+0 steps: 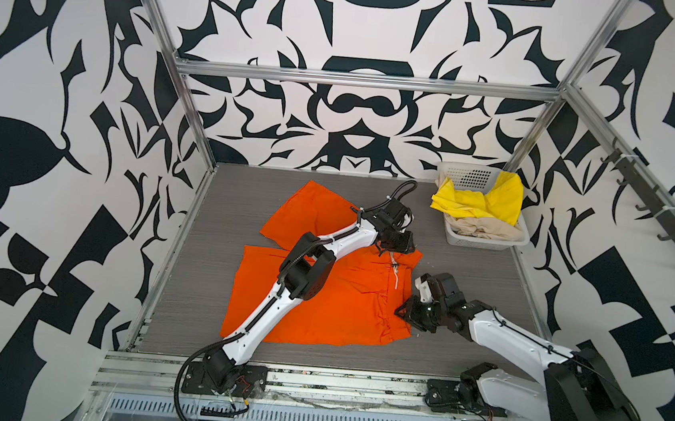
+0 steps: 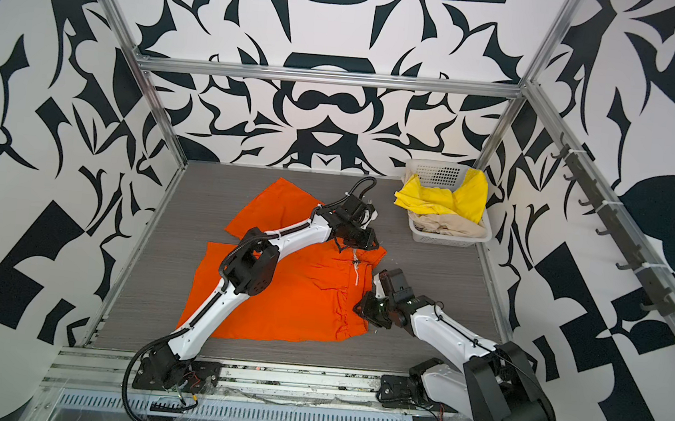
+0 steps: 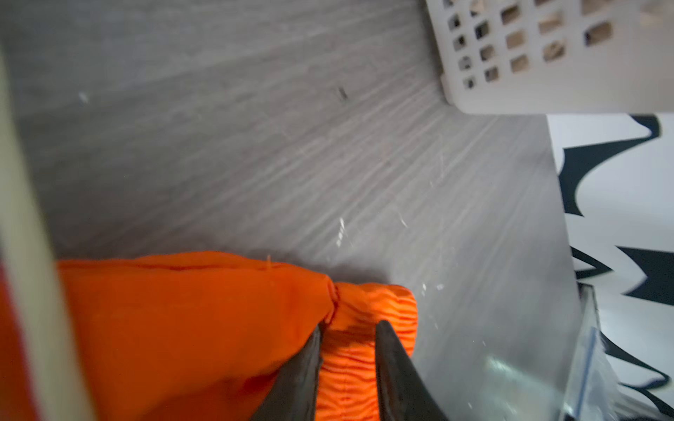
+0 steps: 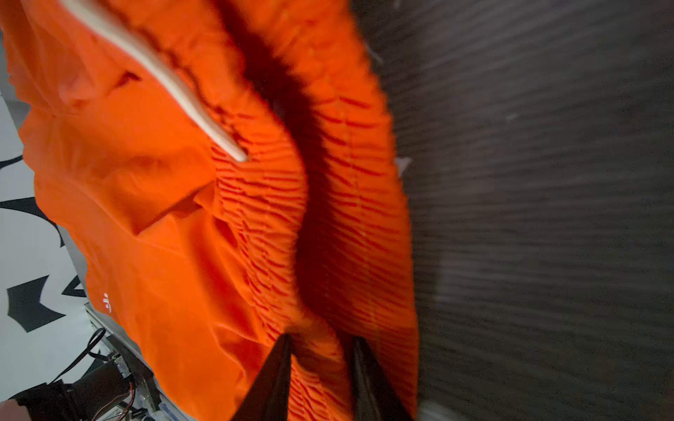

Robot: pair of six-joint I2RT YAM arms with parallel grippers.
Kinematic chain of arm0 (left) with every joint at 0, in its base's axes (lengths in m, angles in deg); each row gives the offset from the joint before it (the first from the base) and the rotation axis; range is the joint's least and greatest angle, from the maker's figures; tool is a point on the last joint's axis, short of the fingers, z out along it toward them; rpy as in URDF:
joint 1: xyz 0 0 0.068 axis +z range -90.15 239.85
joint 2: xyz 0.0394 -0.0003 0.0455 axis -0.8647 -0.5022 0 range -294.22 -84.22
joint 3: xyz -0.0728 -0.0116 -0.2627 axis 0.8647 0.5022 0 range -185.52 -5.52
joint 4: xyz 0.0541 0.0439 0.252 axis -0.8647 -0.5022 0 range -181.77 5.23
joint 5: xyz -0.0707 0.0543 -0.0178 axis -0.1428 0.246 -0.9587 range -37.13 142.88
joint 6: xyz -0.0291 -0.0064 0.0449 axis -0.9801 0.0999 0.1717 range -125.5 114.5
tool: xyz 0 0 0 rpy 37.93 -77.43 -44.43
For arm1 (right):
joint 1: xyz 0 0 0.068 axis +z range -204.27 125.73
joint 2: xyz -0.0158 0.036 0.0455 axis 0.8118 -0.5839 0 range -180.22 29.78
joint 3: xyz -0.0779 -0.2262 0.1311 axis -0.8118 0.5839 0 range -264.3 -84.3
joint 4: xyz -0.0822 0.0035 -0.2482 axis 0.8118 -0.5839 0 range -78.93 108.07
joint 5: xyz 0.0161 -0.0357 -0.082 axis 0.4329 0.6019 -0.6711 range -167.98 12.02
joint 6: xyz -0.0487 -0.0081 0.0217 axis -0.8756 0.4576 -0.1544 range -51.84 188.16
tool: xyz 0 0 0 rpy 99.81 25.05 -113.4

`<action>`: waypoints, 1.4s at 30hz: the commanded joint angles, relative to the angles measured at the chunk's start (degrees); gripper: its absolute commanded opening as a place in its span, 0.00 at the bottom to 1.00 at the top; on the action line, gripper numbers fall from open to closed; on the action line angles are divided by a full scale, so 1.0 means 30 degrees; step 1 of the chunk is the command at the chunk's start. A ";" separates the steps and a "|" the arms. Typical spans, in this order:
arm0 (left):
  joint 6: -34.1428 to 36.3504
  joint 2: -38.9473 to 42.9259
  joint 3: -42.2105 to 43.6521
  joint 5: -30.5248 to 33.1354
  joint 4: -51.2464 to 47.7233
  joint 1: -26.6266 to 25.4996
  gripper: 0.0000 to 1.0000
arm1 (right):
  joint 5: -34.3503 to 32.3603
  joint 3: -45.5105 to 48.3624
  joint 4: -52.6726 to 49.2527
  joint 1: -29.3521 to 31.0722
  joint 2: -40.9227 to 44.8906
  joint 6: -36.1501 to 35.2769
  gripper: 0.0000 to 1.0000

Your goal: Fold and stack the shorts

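- Nearest us, the right gripper [image 4: 321, 339] has its jaws pinching the near end of the gathered waistband [image 4: 350, 218]; in a top view it sits at that corner [image 1: 402, 312].
- The orange shorts [image 1: 340, 299] lie spread flat on the grey table [image 1: 203, 291], legs to the left and waistband to the right, with the white drawstring [image 1: 396, 275] loose on top.
- We judge the cloth light, limp and easily creased. It will sag between any two holds, so the thick elastic corners are the surest places to grip, and the thin leg fabric is likelier to slip.
- Farther on, the left gripper [image 3: 348, 324], its jaws still part open, is at the far waistband corner, which shows in a top view too [image 1: 397, 246].
- Held at both ends, the band should lift as one edge. The drawstring may trail or snag.
- Farthest back on the right, the white basket [image 1: 487, 243] holds the yellow shorts [image 1: 491, 200] heaped over the beige shorts [image 1: 488, 229], both crumpled and unfolded.
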 commanded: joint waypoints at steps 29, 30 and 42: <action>-0.0471 0.9312 0.9175 0.3602 0.2325 0.3797 0.47 | -0.3474 -0.8561 -0.4621 0.2539 -0.2649 -0.1521 0.53; -0.0744 0.9630 1.0051 0.3651 0.2290 0.4269 0.47 | -0.3436 -0.8515 -0.3808 0.2536 -0.3236 -0.1563 0.53; -0.0751 1.0005 1.4836 0.5208 0.1366 0.8403 0.46 | -0.2631 -0.9389 -0.2414 0.0019 -0.8745 -0.3591 0.54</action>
